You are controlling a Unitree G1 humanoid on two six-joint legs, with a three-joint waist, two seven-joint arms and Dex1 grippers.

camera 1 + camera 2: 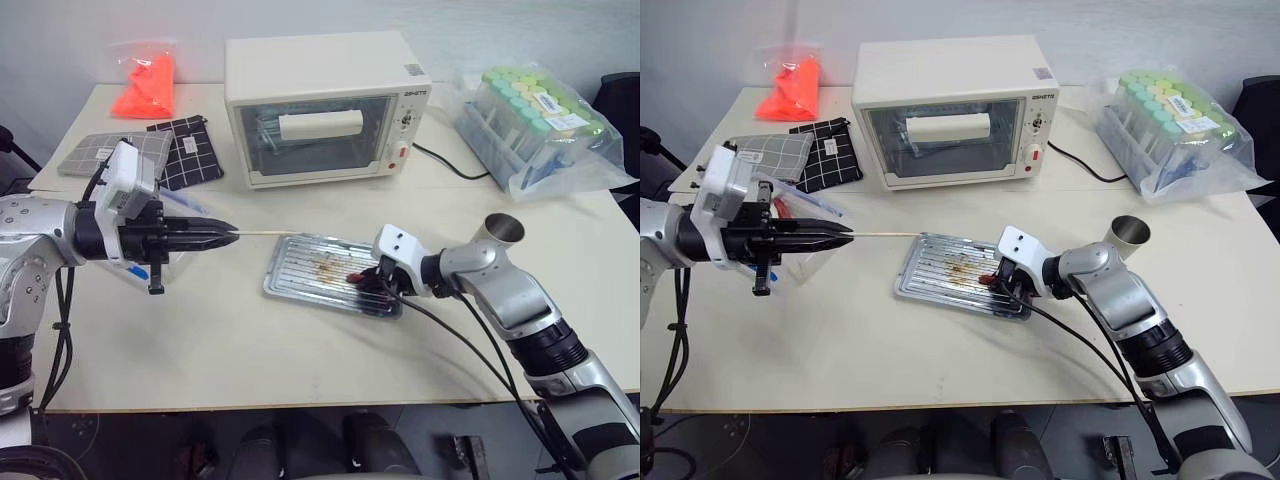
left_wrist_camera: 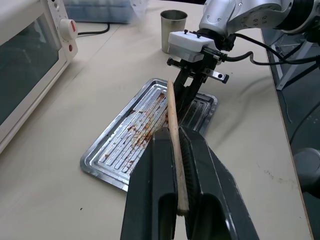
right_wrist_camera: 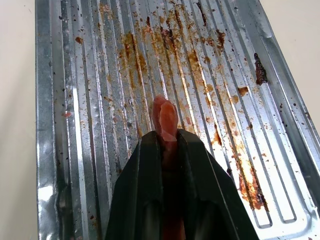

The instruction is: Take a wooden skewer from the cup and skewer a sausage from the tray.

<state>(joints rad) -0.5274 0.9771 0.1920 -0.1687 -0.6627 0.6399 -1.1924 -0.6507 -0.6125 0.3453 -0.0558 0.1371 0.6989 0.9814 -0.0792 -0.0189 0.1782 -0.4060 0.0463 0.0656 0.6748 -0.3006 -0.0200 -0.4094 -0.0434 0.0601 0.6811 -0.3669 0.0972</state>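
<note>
though half-hidden overhead, sausage point(image 3: 164, 119) seemingly tool-pinched point(image 3: 165, 137)

The left gripper point(image 1: 225, 236) is clamped on the wooden skewer point(image 1: 262, 234), its arm held level and pointing toward three o'clock. The right gripper point(image 1: 362, 280) reaches toward nine o'clock, tilted downward, fingers point(image 3: 137, 185) pinched on the sausage point(image 3: 165, 120).

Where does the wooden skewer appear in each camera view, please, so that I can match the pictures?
Left eye view: wooden skewer, level, from the left gripper toward the tray.
Right eye view: same, at left of centre.
Left wrist view: clamped between the fingers, pointing up the centre.
Right wrist view: not in it.
Shared landmark: the tray.
</note>
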